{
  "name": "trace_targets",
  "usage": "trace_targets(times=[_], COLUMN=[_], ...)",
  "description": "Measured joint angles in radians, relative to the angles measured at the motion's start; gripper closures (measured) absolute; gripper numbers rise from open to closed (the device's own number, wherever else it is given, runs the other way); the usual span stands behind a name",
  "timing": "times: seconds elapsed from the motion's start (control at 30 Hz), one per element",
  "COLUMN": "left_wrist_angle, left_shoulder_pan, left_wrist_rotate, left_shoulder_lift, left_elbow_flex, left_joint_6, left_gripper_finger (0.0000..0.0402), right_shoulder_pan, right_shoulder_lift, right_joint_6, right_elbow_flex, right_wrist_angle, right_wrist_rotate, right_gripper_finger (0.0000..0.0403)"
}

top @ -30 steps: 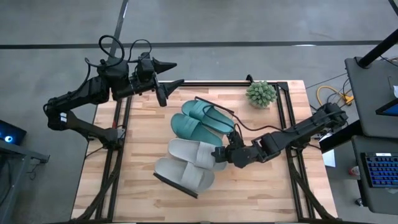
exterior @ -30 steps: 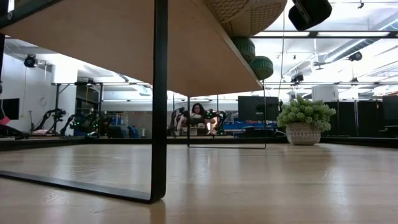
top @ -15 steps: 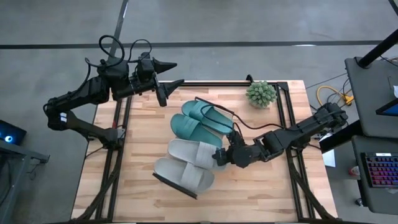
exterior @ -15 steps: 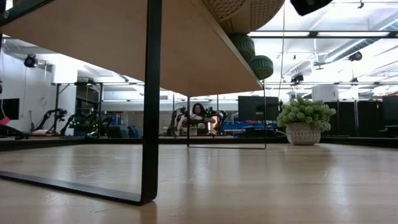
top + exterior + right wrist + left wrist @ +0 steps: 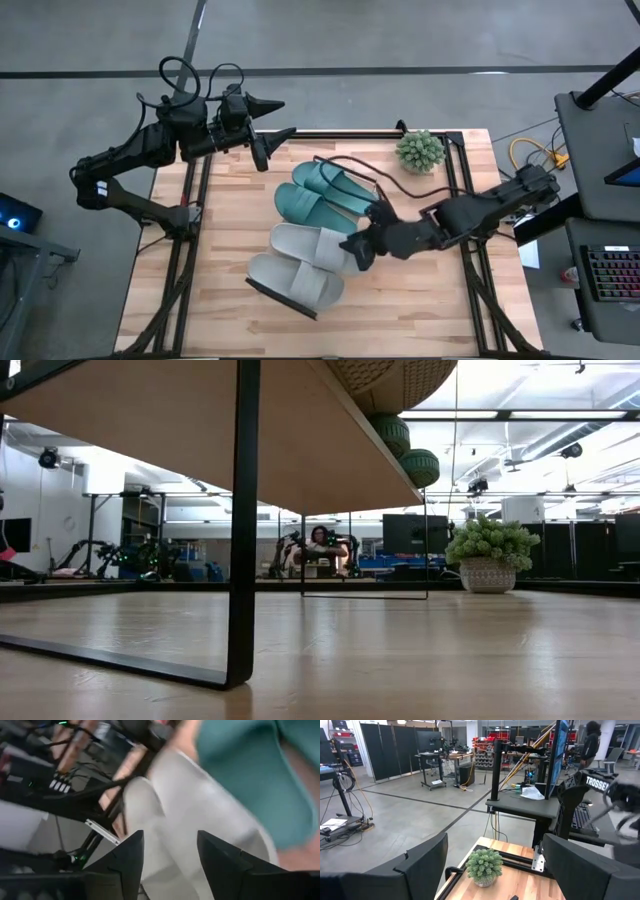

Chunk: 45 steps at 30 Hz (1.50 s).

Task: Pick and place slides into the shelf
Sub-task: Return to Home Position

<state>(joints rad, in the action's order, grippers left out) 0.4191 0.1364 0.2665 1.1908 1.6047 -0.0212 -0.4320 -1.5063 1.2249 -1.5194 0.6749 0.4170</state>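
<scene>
**Q:** Where are the task's things lying?

**A:** In the high view, the two dark, rubbery teal-green slides (image 5: 322,195) are lying side by side at centre frame. The two rubbery light grey slides (image 5: 300,262) are lying just below and left of them. All four are resting on the long light-wood plank shelf (image 5: 180,430) with its dark metal frame, which is standing on the pale wooden desk (image 5: 225,235). In the low view, their ends are overhanging the shelf's edge at top centre.

**Q:** What are the arms doing?

**A:** The right gripper (image 5: 355,250) is hovering just right of centre, beside the upper grey slide; whether it is touching the slide cannot be told. In the right wrist view its jaws are standing partly apart and holding nothing. The left gripper (image 5: 278,118) is hanging at upper left, over the desk's top edge. Its jaws are spread wide and empty, facing the small green potted plant (image 5: 420,150).

**Q:** Which step is in hand?

**A:** With the shelf filled, placing appears finished, and the return to the rest pose seems to be the step in hand. The next move is calling for the right gripper to lift up and away toward the frame's right edge, without nudging the grey pair.
</scene>
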Motion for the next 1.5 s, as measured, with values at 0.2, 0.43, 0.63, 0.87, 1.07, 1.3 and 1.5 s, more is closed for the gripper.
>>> trace_targets(times=[0.2,0.43,0.63,0.87,1.07,1.3,1.5], left_wrist_angle=[0.000,-0.004,-0.018,-0.009,0.071,0.166,0.157], left_shoulder_pan=[0.000,0.001,-0.004,-0.026,-0.157,-0.306,-0.322], left_wrist_rotate=[-0.039,-0.261,-0.347,-0.282,-0.008,0.214,0.204], left_shoulder_lift=[0.000,-0.004,-0.009,-0.059,-0.130,-0.189,-0.297], left_elbow_flex=[0.000,0.000,0.000,0.000,-0.006,-0.082,-0.203], left_joint_6=[0.000,0.000,-0.024,0.029,0.151,0.187,0.185], left_gripper_finger=[0.0091,0.0122,0.0221,0.0363,0.0389,0.0400,0.0401], right_shoulder_pan=[0.005,0.007,0.013,0.020,0.021,0.048,0.071], right_shoulder_lift=[0.002,0.011,0.032,0.095,0.144,0.195,0.240], right_joint_6=[-0.471,-0.882,-1.042,-1.072,-1.049,-1.023,-1.015], right_elbow_flex=[-0.149,-0.284,-0.323,-0.276,-0.208,-0.144,-0.104], right_wrist_angle=[-0.011,-0.050,-0.033,-0.018,-0.017,-0.020,-0.027], right_wrist_rotate=[0.052,-0.027,-0.039,-0.039,-0.027,-0.023,-0.022], right_gripper_finger=[0.0237,0.0301,0.0387,0.0394,0.0394,0.0394,0.0394])
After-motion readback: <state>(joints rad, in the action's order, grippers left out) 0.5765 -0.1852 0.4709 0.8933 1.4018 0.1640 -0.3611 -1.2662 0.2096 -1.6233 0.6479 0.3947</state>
